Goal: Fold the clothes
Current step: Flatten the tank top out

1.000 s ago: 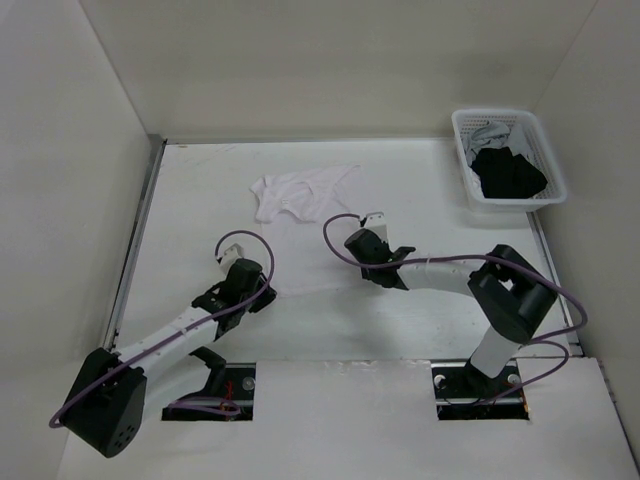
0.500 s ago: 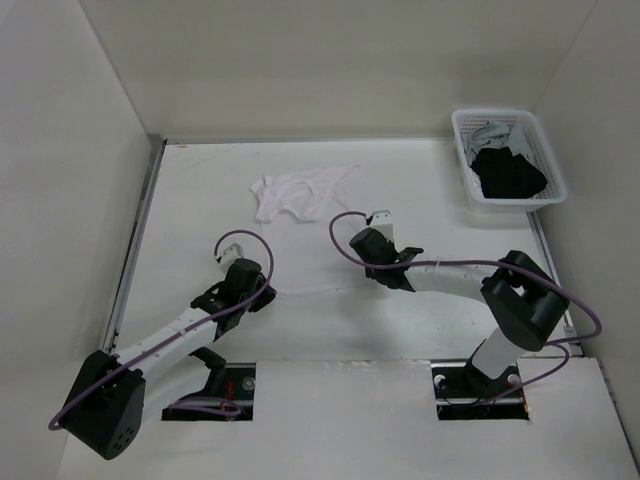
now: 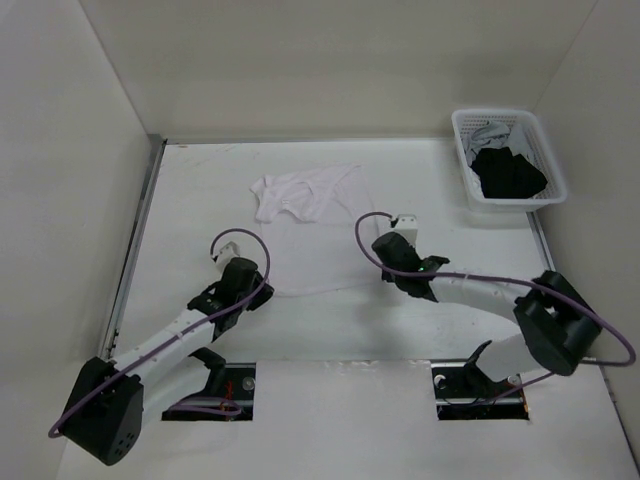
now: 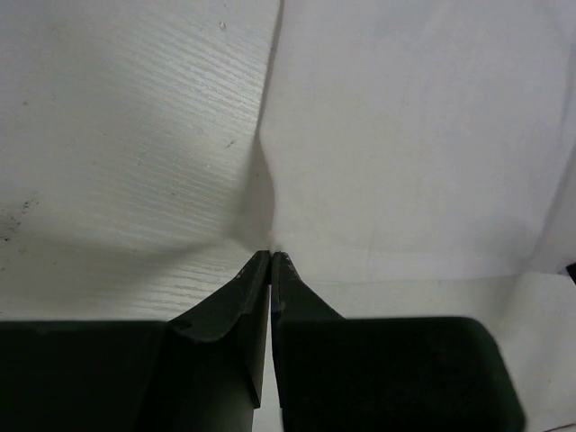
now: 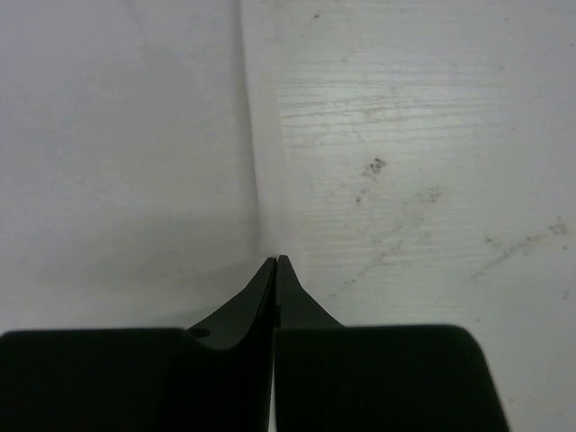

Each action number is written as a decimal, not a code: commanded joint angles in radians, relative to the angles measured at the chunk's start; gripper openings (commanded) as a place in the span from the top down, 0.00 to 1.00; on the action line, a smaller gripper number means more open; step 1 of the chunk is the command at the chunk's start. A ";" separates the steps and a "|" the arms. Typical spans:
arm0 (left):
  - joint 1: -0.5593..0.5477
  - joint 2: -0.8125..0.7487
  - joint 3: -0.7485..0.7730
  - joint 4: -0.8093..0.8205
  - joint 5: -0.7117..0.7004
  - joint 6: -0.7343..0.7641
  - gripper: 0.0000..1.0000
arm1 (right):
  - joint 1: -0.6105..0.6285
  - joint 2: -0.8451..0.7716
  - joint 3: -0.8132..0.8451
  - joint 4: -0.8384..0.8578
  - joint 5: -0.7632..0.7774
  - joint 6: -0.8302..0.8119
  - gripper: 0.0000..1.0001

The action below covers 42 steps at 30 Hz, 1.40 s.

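**A:** Position of the clothes (image 3: 305,190)?

**B:** Flat on the bench (image 3: 190,200), mid-field in the overhead view. The strap end is bunched at 12 o'clock and the hem lies straight at 6 o'clock. Long axis runs 12–6.

**A:** Left hand (image 4: 272,255)?

**B:** Tips nearly together, a slight gap. In its wrist view the cloth edge runs from the tips toward 12, with cloth on the 3 o'clock side and bare bench on the 9 side. The cloth lies smooth by the tips, but I read it as pinching the hem's 9 o'clock corner.

**A:** Right hand (image 5: 276,259)?

**B:** Mirrored. Tips are closed on the edge line, cloth at 9, bench at 3. That puts the pinch on the hem's 3 o'clock corner. No gap shows, so I am less certain than for the left.

**A:** Which arm is nearer?

**B:** Neither leads. Each sits at its own corner, roughly level, and the pair forms a 9–3 line square to the long axis.

**A:** What does the next move turn on?

**B:** Judgement only. The strap end lies at 12 from both hands, so the hem would be carried along the long axis toward 12. The hands must travel level or the fold line skews. Thin cloth may slip from a shallow pinch.
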 commanded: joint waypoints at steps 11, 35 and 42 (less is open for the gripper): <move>0.097 -0.242 0.373 0.000 -0.089 0.147 1.00 | -0.090 -0.808 -0.011 0.050 0.038 0.061 1.00; 0.150 0.038 0.820 0.303 -0.285 0.362 1.00 | -0.264 -0.398 0.628 0.166 -0.153 -0.162 1.00; 0.299 0.397 1.051 0.297 -0.118 0.271 1.00 | -0.438 -0.013 0.960 0.106 -0.350 -0.101 1.00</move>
